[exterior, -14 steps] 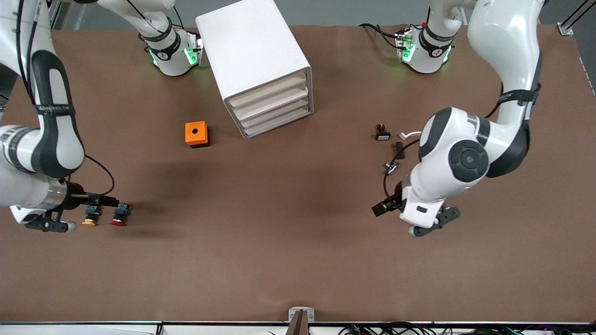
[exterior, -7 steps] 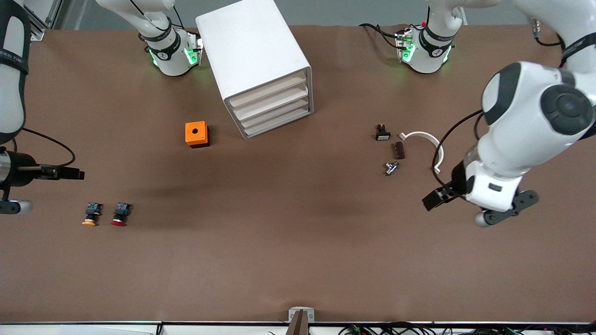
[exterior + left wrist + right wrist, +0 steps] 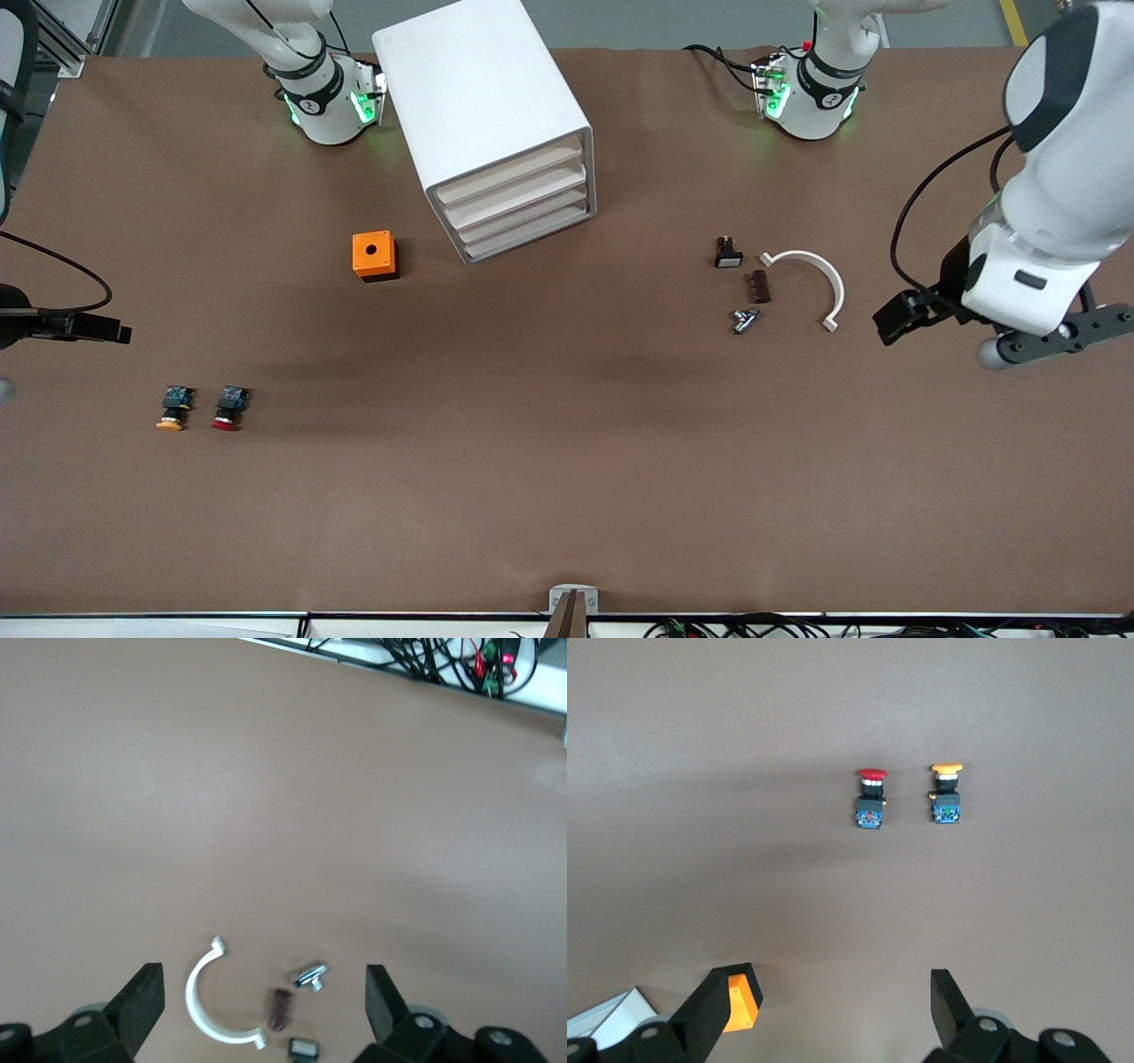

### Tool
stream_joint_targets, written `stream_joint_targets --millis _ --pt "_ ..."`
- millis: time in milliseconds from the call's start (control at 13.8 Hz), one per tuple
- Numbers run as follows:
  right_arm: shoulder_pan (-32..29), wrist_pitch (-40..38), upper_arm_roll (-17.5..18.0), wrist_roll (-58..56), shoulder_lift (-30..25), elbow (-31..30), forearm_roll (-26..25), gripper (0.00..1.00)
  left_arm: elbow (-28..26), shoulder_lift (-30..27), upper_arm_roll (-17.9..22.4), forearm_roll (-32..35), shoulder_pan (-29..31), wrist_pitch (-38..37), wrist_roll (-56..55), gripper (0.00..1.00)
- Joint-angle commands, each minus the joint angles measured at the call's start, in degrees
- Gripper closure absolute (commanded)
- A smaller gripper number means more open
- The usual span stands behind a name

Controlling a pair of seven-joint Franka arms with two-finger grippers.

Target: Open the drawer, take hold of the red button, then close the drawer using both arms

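The white cabinet [image 3: 496, 115] stands near the robots' bases, and all four drawers [image 3: 518, 208] are shut. The red-capped button [image 3: 229, 409] lies on the table toward the right arm's end, beside a like button with an orange-yellow cap [image 3: 174, 409]. It also shows in the right wrist view [image 3: 871, 797]. My right gripper [image 3: 833, 1010] is open and empty, high over the table's right-arm end, apart from both buttons. My left gripper [image 3: 1054, 337] is open and empty in the left wrist view [image 3: 264, 1005], high over the table's left-arm end.
A small orange box with a hole [image 3: 375, 255] sits beside the cabinet. Toward the left arm's end lie a black switch with a white face [image 3: 728, 252], a brown piece [image 3: 760, 286], a metal part [image 3: 744, 320] and a white curved clip [image 3: 811, 275].
Both arms have lifted and swung outward toward their own ends of the table. The right gripper has left the two buttons. Nothing on the table moved.
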Motion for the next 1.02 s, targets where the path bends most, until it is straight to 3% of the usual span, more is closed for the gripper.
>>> stream_joint_targets --millis 0,145,435,943 --pt "1.0 -1.3 0.4 2.1 -3.3 -0.1 -0.9 0.0 -2.1 -4.9 0.3 0.7 1.0 -4.4 6.3 0.0" --pt "4.9 -2.0 0.5 6.9 -6.0 -0.6 -3.6 0.0 -3.3 -8.3 3.1 0.4 0.9 -7.9 10.4 0.0" --pt "6.1 -3.4 0.5 8.6 -10.6 -2.7 -3.5 0.0 -12.3 -17.4 9.6 -4.0 0.9 -8.4 18.8 0.0" --pt "4.7 -5.4 0.2 3.3 -19.2 -9.2 -3.2 0.0 -16.5 -21.1 11.4 -4.0 0.9 -8.4 21.3 0.0"
